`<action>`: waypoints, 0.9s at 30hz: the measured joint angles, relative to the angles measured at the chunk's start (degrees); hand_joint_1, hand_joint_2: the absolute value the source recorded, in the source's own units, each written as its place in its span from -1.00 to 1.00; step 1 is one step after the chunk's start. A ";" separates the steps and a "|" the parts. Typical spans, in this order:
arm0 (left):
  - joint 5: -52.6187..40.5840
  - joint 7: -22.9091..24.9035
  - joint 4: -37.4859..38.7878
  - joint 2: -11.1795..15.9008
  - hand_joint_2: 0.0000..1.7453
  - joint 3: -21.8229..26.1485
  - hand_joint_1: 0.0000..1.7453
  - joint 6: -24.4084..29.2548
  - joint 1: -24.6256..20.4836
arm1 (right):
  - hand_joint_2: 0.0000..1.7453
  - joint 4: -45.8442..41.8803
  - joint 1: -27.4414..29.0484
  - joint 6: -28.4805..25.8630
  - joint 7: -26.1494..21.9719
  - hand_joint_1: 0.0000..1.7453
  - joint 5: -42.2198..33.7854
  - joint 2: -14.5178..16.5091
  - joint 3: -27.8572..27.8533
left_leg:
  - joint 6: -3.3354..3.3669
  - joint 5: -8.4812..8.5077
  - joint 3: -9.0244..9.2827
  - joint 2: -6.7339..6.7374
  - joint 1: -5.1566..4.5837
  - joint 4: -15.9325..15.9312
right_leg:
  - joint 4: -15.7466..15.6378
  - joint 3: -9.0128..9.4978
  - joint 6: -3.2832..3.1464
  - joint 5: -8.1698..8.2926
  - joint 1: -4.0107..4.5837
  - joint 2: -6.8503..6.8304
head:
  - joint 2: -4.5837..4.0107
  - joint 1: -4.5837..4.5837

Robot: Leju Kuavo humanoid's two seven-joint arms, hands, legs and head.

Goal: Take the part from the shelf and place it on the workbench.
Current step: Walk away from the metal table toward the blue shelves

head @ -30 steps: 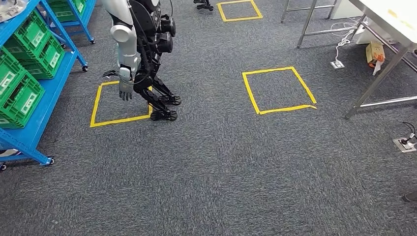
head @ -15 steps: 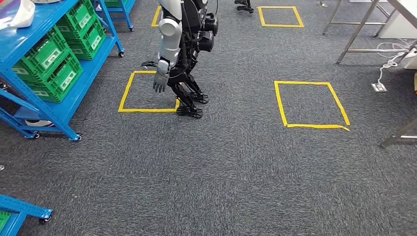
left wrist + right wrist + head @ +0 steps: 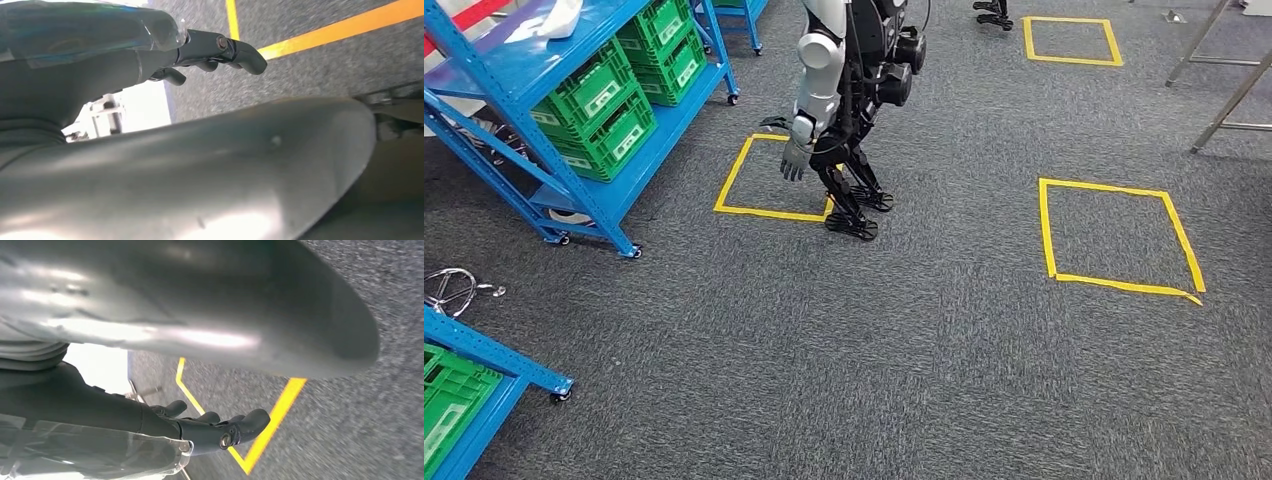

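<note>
**While both hands are hanging empty, no part is identifiable on the shelf**

Grey carpet [image 3: 904, 380] is taking up most of the head view. Blue wheeled shelf [image 3: 524, 62] is standing at far left, with green crates [image 3: 599, 105] sitting on its lower decks. Corner of a second blue rack [image 3: 484, 352] is showing at lower left. Humanoid robot [image 3: 839, 90] is standing at the edge of a yellow tape square [image 3: 769, 212], arm hanging at its side. Steel workbench legs [image 3: 1229, 105] are showing at top right, well apart from the shelf.

White object [image 3: 559, 17] is lying on the shelf's upper deck; can't tell if that's the part.

Left hand [image 3: 165, 55] is hanging beside a silver body panel, fingers loosely extended, gripping nothing. Right hand [image 3: 165, 432] is doing the same, released, above yellow tape on the carpet.
</note>
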 joint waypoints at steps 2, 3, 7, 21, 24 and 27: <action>0.00 0.10 0.00 0.00 -1.00 -0.03 -1.00 -0.02 -0.04 | -1.00 0.00 -0.10 0.00 0.05 -1.00 0.02 0.08 0.00 | 0.56 3.76 4.16 1.94 -0.41 -8.01 | 0.00 0.44 0.17 -0.31 0.09 -1.22 | 0.00 -0.18; -0.01 0.11 -0.01 0.00 -1.00 -0.06 -1.00 -0.02 -0.21 | -1.00 0.00 -0.09 0.00 0.07 -1.00 0.03 0.11 0.00 | 0.79 4.74 5.94 3.27 -0.78 -11.30 | 0.02 0.59 0.40 -0.52 0.20 -1.76 | 0.00 -0.30; -0.02 0.18 0.01 0.08 -1.00 -0.22 -1.00 -0.03 -0.41 | -1.00 -0.02 -0.25 0.00 0.09 -1.00 0.05 0.28 -0.01 | 1.31 5.10 7.52 3.48 -1.44 -14.56 | -0.10 1.20 1.44 -1.09 0.32 -3.85 | 0.00 -0.40; 0.12 0.46 0.03 -0.16 -1.00 -0.30 -1.00 -0.06 -0.41 | -1.00 0.02 -0.18 0.03 0.09 -1.00 0.13 0.30 0.05 | 0.23 5.15 7.82 -7.09 0.01 -14.59 | 0.49 -0.94 1.85 0.36 -0.50 7.00 | 0.00 1.84; 0.38 0.55 0.08 -0.15 -1.00 -0.30 -1.00 -0.11 -0.06 | -1.00 -0.01 -0.32 0.05 0.08 -1.00 0.22 0.35 0.01 | -0.52 4.25 6.90 -5.38 0.02 -13.21 | 0.23 -0.68 0.65 0.62 -0.64 5.21 | 0.00 1.35; 0.55 0.41 0.08 -0.17 -1.00 -0.31 -1.00 -0.30 -0.25 | -1.00 -0.02 -0.09 0.12 0.04 -1.00 0.32 0.29 0.00 | -0.87 -0.68 1.79 -0.90 -0.12 -3.18 | 0.15 -0.64 -0.06 0.47 -0.46 2.85 | 0.00 0.41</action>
